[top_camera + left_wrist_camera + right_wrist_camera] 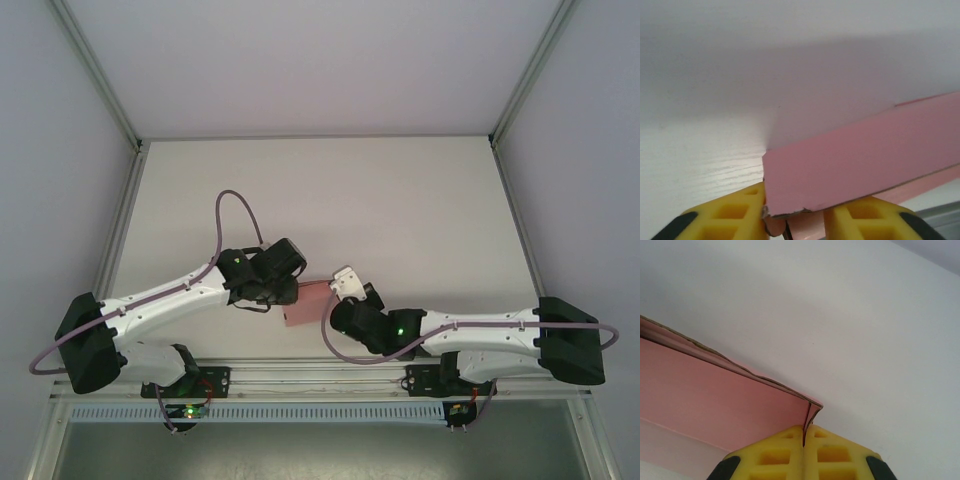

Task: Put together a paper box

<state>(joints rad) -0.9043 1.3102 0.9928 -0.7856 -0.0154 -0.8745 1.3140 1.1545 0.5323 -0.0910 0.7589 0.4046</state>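
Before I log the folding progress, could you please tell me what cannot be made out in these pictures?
- Top view: the box is small, its ends under the left gripper and the right gripper; folds unreadable.
- Left wrist view: the box runs off the right and bottom edges, and is blurred this close.
- Right wrist view: the box runs off the left edge; the right gripper hides the pinched corner.

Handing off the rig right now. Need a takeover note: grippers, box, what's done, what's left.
Grippers: left gripper is open, its jaws apart around one corner of the paper box. The right gripper is shut on a thin edge at the other end.
Box: between the two grippers, near the front of the table.
Done: looks partly folded, with layered panels.
Left: finish the folds and close it up.
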